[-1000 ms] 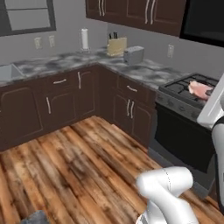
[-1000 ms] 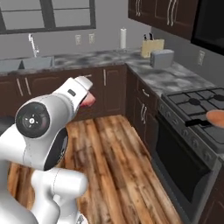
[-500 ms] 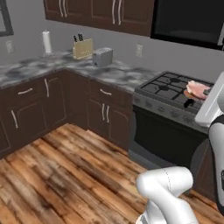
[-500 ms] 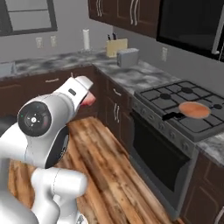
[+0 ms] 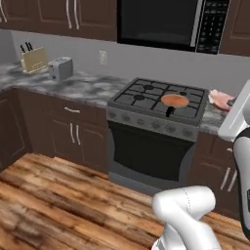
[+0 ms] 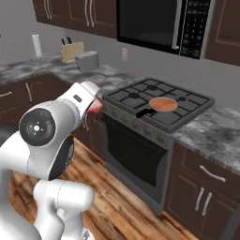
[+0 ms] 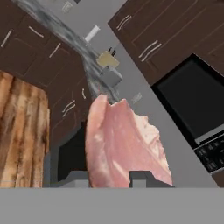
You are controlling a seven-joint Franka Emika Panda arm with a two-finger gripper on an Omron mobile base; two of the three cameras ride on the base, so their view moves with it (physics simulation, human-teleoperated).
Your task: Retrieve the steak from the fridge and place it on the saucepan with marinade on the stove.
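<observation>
The steak [image 7: 122, 144], a pinkish slab with paler streaks, stands between my gripper's [image 7: 108, 179] two dark fingertips, which are shut on it. In the left base view the steak [image 5: 220, 99] hangs at the right, above the counter just right of the stove [image 5: 158, 100]. From the right base view a red edge of the steak [image 6: 95, 107] peeks out past my white arm, left of the stove [image 6: 157, 105]. The saucepan [image 5: 175, 100] sits on a front right burner with flat orange-brown marinade [image 6: 162, 104] inside and its dark handle toward the front. The fridge is out of view.
A black microwave [image 5: 171, 22] hangs above the stove. A toaster [image 5: 59, 68] and a knife block [image 5: 33, 58] stand on the marble counter to the left, with a paper towel roll [image 6: 36, 44] further along. Dark cabinets line the wall above a wood floor [image 5: 58, 195].
The whole scene has shifted: the base has turned along the counter, and the stove has come from the right edge to the middle. The steak stays in the gripper.
</observation>
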